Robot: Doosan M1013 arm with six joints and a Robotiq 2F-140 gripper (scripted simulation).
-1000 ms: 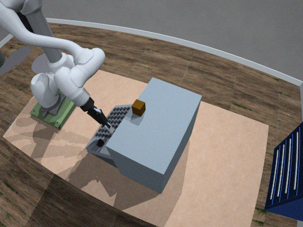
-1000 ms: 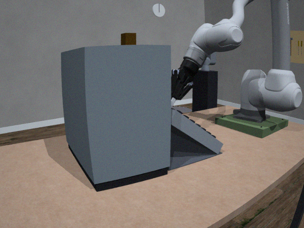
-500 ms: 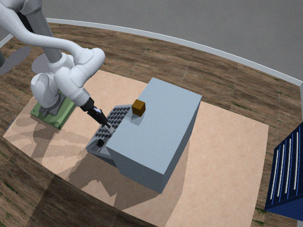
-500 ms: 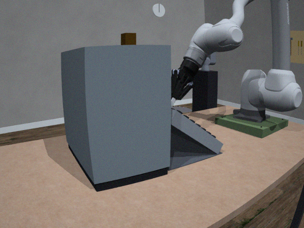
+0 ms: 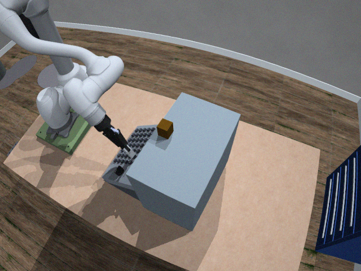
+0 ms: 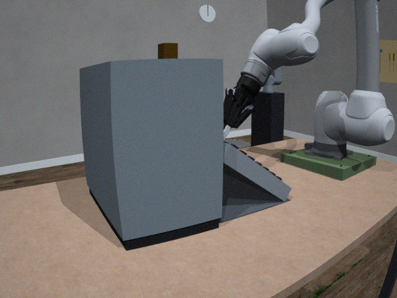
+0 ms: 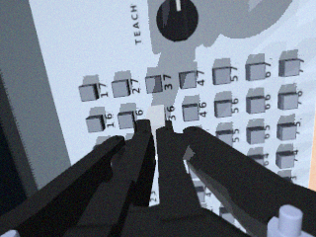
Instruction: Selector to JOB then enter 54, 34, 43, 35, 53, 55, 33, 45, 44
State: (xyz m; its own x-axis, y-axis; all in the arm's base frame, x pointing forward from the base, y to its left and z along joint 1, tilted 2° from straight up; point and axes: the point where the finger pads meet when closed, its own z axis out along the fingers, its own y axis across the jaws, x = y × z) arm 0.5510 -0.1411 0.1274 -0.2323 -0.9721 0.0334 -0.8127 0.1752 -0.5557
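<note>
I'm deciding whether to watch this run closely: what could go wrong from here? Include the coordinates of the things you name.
The closed gripper [image 5: 127,148] [image 7: 158,118] works among tightly spaced keys, so a slight sideways error might press a neighbour. The fingers hide several key labels in the wrist view, which could make a misaimed press hard to spot. The big blue-grey box [image 5: 186,145] [image 6: 166,144] stands right beside the keypad [image 5: 139,139] [image 7: 54,54], so the gripper may bump it.

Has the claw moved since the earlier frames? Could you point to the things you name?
A slight shift: in the top and exterior views, the claw [image 5: 128,150] [image 6: 226,130] has risen a little beside the big grey-blue box [image 5: 186,145] [image 6: 166,138].
</note>
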